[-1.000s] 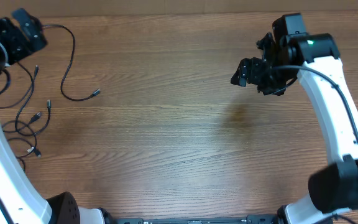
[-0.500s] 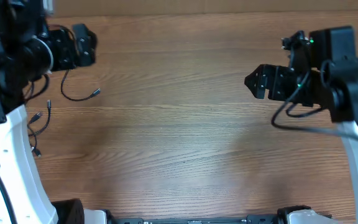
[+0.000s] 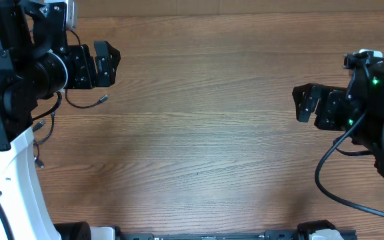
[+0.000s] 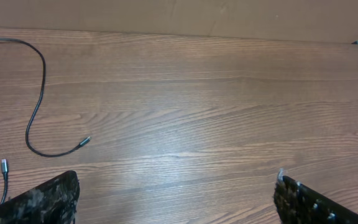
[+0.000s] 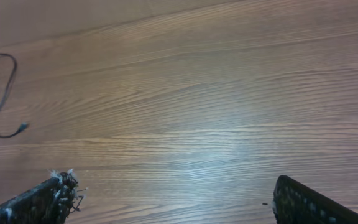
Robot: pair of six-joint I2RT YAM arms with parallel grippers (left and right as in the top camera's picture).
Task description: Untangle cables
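Shows left gripper (image 3: 107, 63) spread wide, empty, at upper left. Shows right gripper (image 3: 303, 105) wide too, empty, at right edge. Finds cables (image 3: 100, 101) on table (image 3: 199, 140), left side, just below left gripper.

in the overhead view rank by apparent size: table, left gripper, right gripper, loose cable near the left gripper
1. table
2. left gripper and right gripper: they look about alike and sit nearer the camera, so not ranked
3. cable: thin, partly hidden
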